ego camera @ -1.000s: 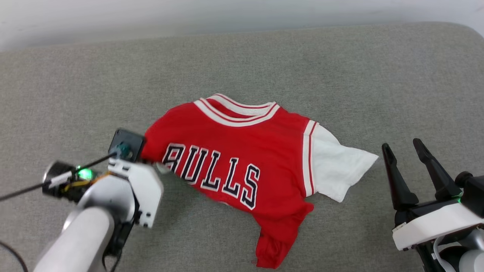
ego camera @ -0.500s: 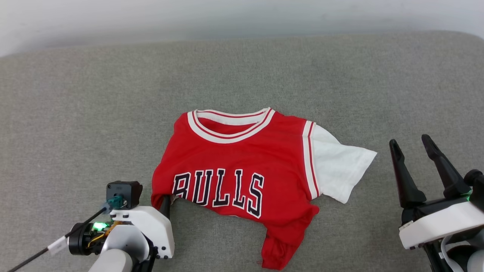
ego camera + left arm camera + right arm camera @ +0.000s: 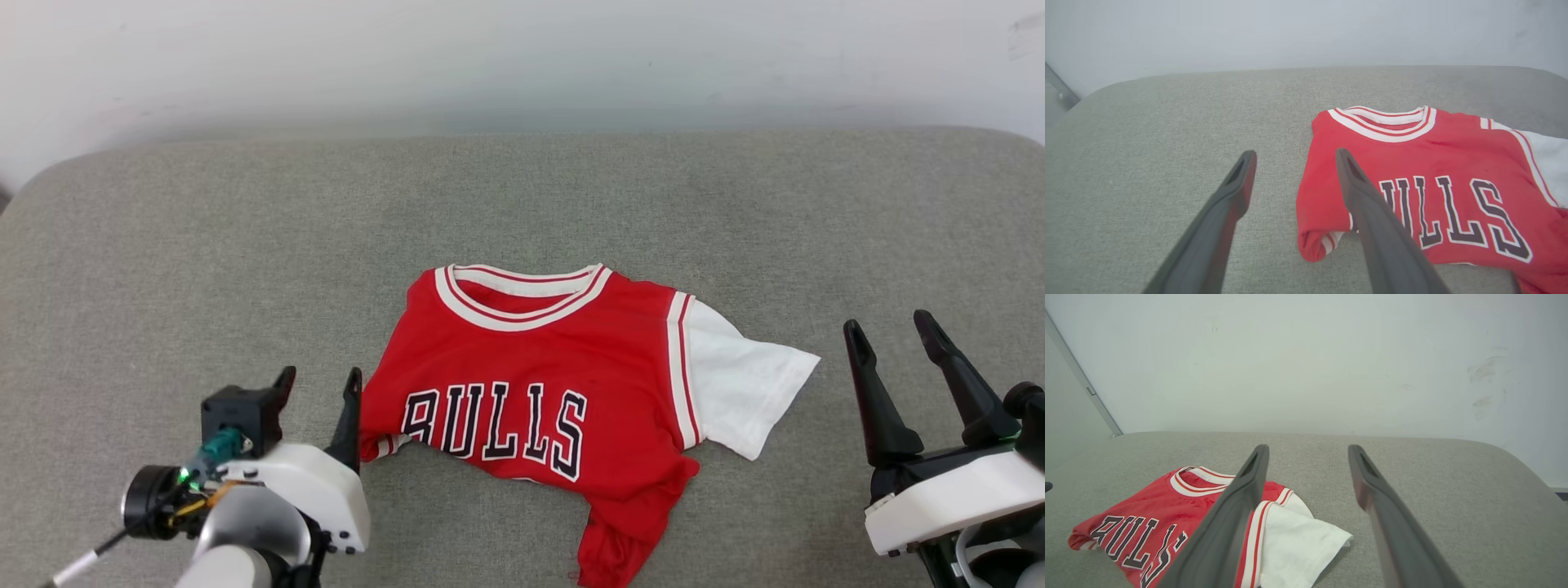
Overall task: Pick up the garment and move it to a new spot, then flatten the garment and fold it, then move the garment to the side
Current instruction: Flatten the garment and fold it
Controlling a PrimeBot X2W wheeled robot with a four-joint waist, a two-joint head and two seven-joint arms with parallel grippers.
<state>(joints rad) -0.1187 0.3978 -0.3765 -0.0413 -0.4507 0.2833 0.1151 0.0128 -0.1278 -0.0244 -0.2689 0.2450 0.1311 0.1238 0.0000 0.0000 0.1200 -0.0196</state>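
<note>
The garment (image 3: pixel 555 359) is a red jersey with black "BULLS" lettering, striped neck trim and one white sleeve spread to the right. It lies crumpled on the grey cushion (image 3: pixel 204 245). Its near-left edge is rolled under and its lower hem bunches toward the front. My left gripper (image 3: pixel 318 380) stands open just left of that rolled edge, holding nothing. In the left wrist view the garment's left edge shows between my open fingers (image 3: pixel 1367 204), the rest reaching to the right. My right gripper (image 3: pixel 890 335) is open at the right, apart from the white sleeve (image 3: pixel 747 384). The right wrist view shows the garment (image 3: pixel 1167 522) at lower left.
The grey cushion has rounded far corners and ends at a pale wall (image 3: pixel 522 65). Broad bare fabric lies left of, behind and right of the garment. A grey strip (image 3: pixel 1081 388) runs along the wall at far left.
My left gripper has opened and let go of the garment's left edge, which now rests on the cushion. The head camera tilted, showing more wall. The right gripper stayed open.
</note>
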